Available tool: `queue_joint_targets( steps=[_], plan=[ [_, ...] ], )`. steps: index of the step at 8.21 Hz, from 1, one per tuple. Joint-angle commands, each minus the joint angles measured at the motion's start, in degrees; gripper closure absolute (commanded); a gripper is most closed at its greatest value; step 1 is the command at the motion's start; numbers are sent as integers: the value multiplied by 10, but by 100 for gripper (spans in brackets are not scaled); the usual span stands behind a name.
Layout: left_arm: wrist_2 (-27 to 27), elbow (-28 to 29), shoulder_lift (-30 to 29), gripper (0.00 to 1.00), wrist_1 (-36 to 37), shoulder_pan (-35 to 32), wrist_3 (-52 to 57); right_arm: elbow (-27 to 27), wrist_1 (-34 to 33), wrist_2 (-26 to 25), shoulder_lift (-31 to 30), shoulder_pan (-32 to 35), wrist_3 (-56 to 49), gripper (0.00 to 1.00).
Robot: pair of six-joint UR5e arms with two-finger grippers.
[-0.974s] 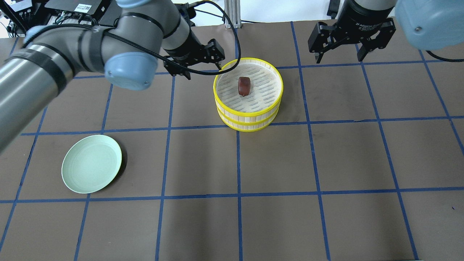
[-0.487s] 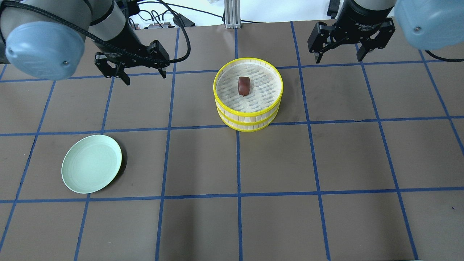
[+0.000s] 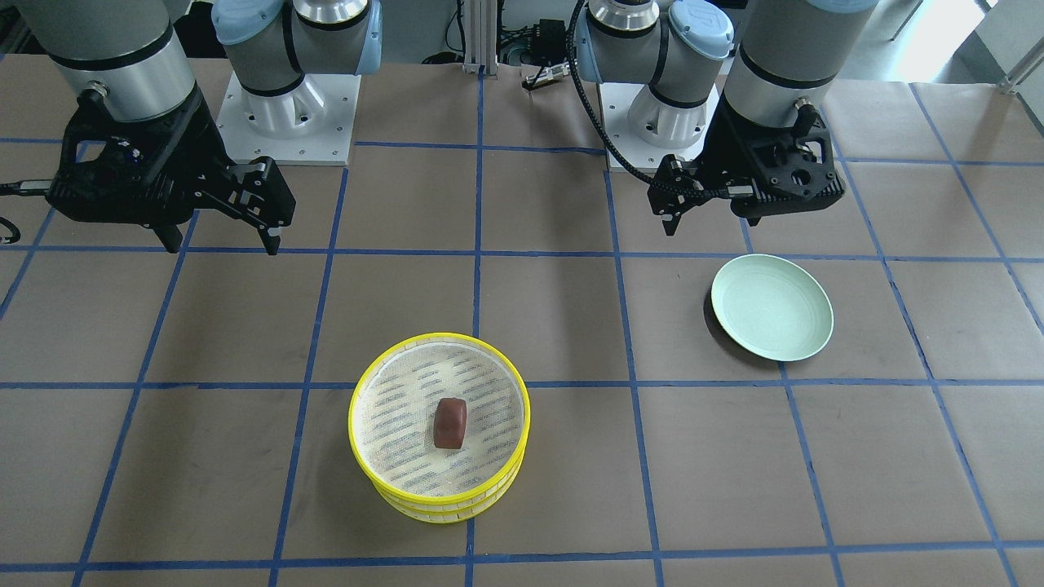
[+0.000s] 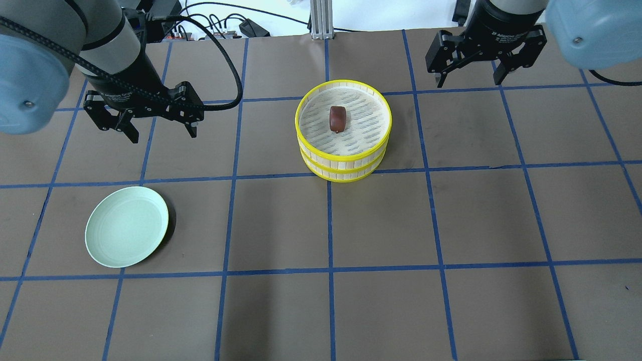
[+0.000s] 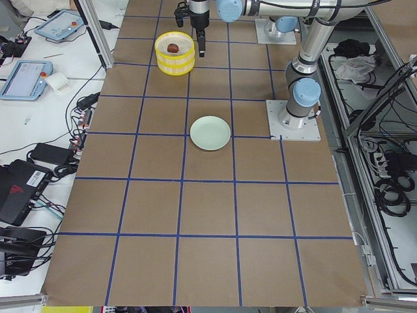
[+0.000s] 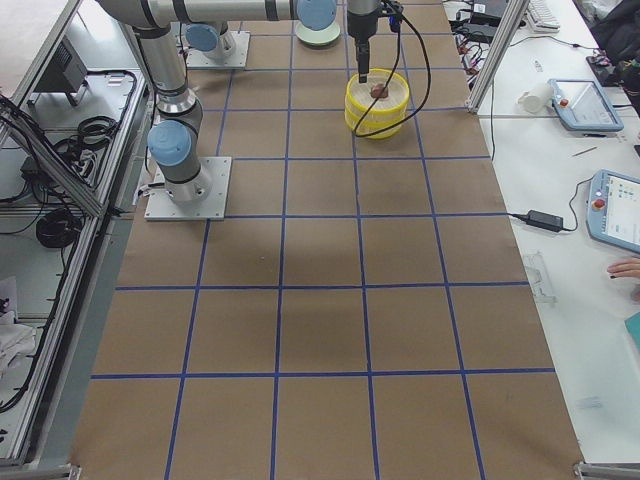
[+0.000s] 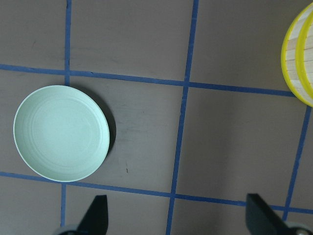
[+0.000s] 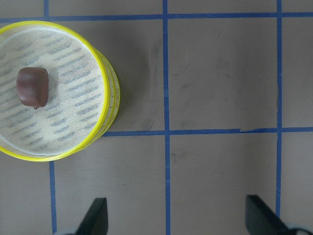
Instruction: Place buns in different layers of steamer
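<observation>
On the brown, blue-gridded tabletop [image 4: 381,225], the job looks to be at or near its end. Both arms hang clear of the work. The left pincer [image 4: 164,136] is released and empty above bare tabletop beyond the plate. The right pincer [image 4: 470,82] is likewise spread wide with nothing in it, off to the far right of the steamer.

The two yellow-rimmed trays stand stacked near the middle, the upper layer [image 4: 346,156] seated squarely on the lower layer [image 4: 344,174]. The mint-green plate [image 4: 127,226] lies empty, well apart on the robot's left.

On the upper layer's pale mesh floor rests the reddish-brown bun [image 4: 337,119], small, oblong and smooth-skinned with rounded ends. It sits a little off centre, touching no wall.

The cream-white bun shows in no view. It may lie in the lower layer under the upper one, but that cannot be told from here. If it does, nothing is left but to pull the arms back; if not, the next move calls for finding it and lifting the upper tray first.
</observation>
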Motion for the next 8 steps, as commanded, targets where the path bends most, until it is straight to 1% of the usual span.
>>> queue_joint_targets(
  steps=[1,2,8],
  plan=[
    [-4,-7,3,0,-1,-6,-2,0,-8,0,0,0,-1,0],
    [2,-7,4,0,-3,-3,-1,0,-11,0,0,0,0,0],
    [-2,-8,4,0,-2,-6,-7,0,-12,1,1,1,0,0]
  ],
)
